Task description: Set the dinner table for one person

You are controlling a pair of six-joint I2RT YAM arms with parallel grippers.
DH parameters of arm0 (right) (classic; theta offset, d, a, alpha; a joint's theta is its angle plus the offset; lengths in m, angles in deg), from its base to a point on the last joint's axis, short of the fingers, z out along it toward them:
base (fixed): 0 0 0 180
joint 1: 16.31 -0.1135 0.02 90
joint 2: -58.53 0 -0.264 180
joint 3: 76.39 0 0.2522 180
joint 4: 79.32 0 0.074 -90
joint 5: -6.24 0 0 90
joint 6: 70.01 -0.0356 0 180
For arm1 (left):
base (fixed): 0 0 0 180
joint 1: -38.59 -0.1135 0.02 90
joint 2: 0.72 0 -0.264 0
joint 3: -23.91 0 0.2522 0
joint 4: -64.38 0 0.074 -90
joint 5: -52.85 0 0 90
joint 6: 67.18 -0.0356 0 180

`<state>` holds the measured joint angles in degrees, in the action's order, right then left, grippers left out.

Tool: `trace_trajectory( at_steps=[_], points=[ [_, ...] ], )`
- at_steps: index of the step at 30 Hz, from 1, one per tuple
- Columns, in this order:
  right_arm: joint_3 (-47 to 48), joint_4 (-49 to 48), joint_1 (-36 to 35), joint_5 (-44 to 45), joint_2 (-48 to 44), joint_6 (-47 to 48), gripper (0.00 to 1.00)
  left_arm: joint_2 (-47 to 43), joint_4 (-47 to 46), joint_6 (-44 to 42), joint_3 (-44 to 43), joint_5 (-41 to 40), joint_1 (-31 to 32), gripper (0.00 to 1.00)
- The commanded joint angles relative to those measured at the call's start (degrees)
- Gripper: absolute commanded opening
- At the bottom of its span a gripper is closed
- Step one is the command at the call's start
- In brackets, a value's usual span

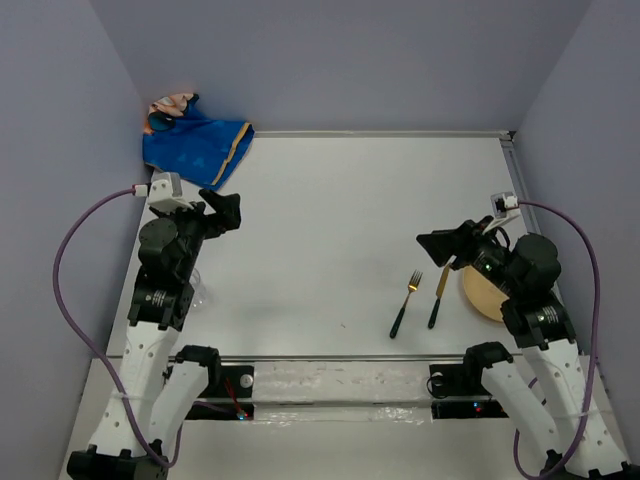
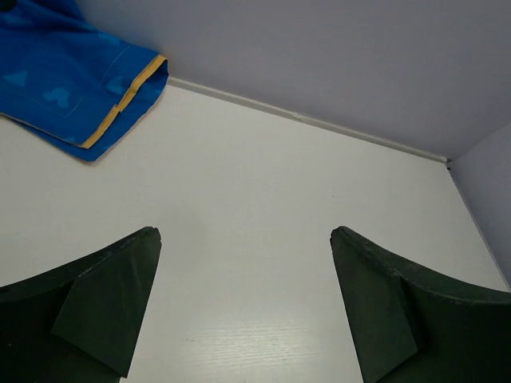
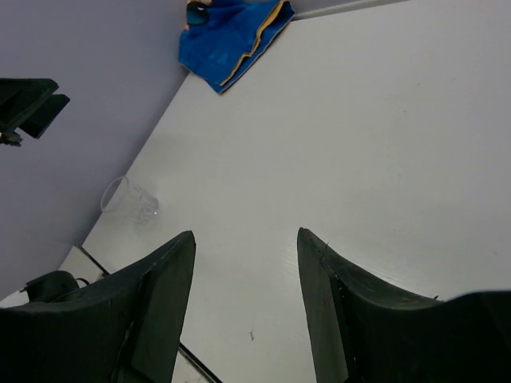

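The white dinner table (image 1: pixel 330 210) fills the top view. A gold fork with a dark handle (image 1: pixel 405 303) and a matching knife (image 1: pixel 439 297) lie side by side at the front right. A tan round plate (image 1: pixel 483 293) lies just right of them, partly hidden under my right arm. A clear glass (image 1: pixel 196 291) stands at the left edge beside my left arm; it also shows in the right wrist view (image 3: pixel 128 199). My left gripper (image 1: pixel 222 210) is open and empty above the table's left side (image 2: pixel 246 235). My right gripper (image 1: pixel 440 245) is open and empty above the knife's far end (image 3: pixel 246 235).
A crumpled blue printed cloth mat (image 1: pixel 195 145) lies in the far left corner, seen also in the left wrist view (image 2: pixel 72 88) and the right wrist view (image 3: pixel 231 32). Lilac walls close the table on three sides. A metal rail (image 1: pixel 340 358) runs along the near edge.
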<state>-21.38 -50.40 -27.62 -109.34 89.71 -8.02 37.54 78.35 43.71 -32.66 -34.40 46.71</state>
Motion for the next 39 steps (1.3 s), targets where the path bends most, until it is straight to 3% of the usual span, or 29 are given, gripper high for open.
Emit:
trace_trajectory(
  at_steps=[1,5,15,16,17,19,24,27,31,35,39],
  points=[
    [-1.44,-5.57,0.15,-3.15,0.46,-0.82,0.59,4.26,0.23,0.38,-4.37,-1.69,-0.39,0.99],
    [-2.67,-6.98,0.15,-3.68,1.08,-1.34,0.59,11.91,0.23,1.18,-9.92,-2.13,-0.39,0.99],
    [-5.74,-9.09,0.15,-5.88,1.51,-2.58,0.59,40.11,-0.30,1.97,-26.52,-18.55,-1.35,0.99],
    [-5.83,-9.09,0.15,-6.23,1.60,-2.40,0.59,44.75,-0.30,1.45,-28.10,-19.17,-1.70,0.85],
    [-6.01,-9.01,0.15,-6.67,1.78,-2.31,0.59,47.06,-0.30,1.18,-31.08,-20.05,-2.49,0.81],
    [-6.18,-9.09,0.15,-7.72,2.22,-2.23,0.59,53.98,2.68,1.70,-34.52,-22.34,-3.54,0.75],
    [-7.42,-9.97,0.15,-8.08,2.92,-2.49,0.59,65.09,7.26,6.36,-45.69,-22.16,-6.10,0.73],
    [-7.50,-10.15,0.15,-8.17,3.36,-2.31,0.59,70.97,9.27,7.67,-51.66,-26.37,-6.19,0.72],
    [-7.59,-10.67,0.15,-8.17,3.54,-2.58,0.59,82.37,18.48,8.64,-62.20,-29.89,-6.62,0.72],
    [-7.68,-10.76,0.15,-8.34,3.71,-2.58,0.59,89.61,23.78,8.73,-71.69,-30.52,-6.89,0.72],
    [-8.21,-10.76,0.15,-8.43,4.15,-2.23,0.59,93.31,24.93,8.91,-74.79,-30.25,-6.98,0.70]
  ],
)
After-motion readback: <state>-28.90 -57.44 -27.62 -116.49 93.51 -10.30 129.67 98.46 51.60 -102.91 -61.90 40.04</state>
